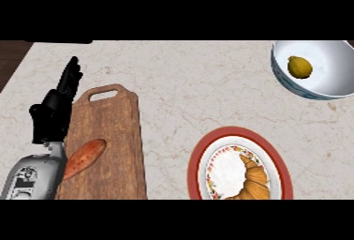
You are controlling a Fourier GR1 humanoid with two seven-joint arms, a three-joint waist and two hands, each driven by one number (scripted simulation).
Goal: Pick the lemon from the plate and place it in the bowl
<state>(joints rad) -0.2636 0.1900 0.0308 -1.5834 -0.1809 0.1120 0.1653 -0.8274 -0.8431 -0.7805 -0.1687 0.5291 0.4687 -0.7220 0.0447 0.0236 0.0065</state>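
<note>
A yellow lemon [299,67] lies inside the white bowl [329,89] at the upper right of the counter. The red-rimmed plate [200,159] sits at the lower middle and holds a croissant [253,182]. My left hand [55,110] rests open at the left edge, fingers pointing up, beside the wooden cutting board. It holds nothing. My right hand does not show in the head view.
A wooden cutting board [110,136] with a handle hole lies at the left, and an orange sweet potato rests on its lower left part. Dark wood shows past the counter's upper left corner.
</note>
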